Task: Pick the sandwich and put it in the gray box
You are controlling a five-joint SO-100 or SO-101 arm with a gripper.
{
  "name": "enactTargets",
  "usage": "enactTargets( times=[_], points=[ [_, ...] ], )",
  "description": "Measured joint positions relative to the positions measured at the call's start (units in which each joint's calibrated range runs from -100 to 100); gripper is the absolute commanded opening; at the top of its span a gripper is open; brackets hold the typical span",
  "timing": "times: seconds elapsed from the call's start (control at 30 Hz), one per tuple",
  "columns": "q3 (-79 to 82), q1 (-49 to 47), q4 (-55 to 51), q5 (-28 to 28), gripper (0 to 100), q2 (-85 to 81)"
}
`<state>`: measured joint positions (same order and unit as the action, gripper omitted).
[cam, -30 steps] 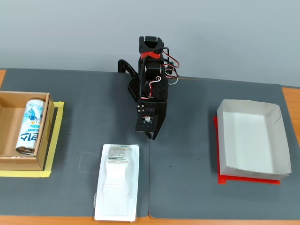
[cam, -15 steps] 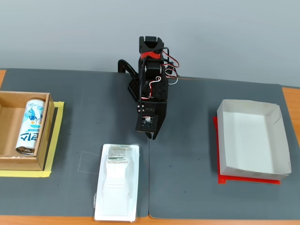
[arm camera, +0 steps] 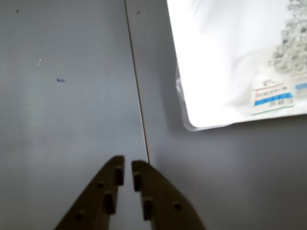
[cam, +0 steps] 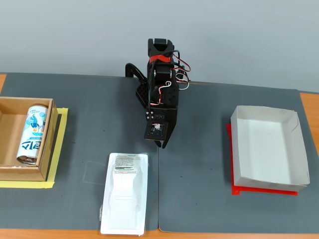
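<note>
White plastic-wrapped sandwich (cam: 124, 199) lay just beyond the black two-finger gripper (arm camera: 127, 173), bare gray mat (cam: 199, 149) around both; jaws stood nearly closed, a narrow slit, holding nothing.

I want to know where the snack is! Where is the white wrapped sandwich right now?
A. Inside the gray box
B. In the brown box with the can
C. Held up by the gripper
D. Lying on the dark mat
D: the sandwich lies flat on the dark mat, apart from the empty gripper and the gray box.
</note>
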<state>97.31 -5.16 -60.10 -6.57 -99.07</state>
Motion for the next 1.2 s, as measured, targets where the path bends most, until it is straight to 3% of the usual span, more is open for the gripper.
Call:
enactTargets(
  times=[0.9, 1.2],
  points=[
    [-3.68, 0.0, 0.09, 0.0, 2, 5.95],
    [-14.73, 0.0, 8.67, 0.0, 2, 17.59]
  ],
)
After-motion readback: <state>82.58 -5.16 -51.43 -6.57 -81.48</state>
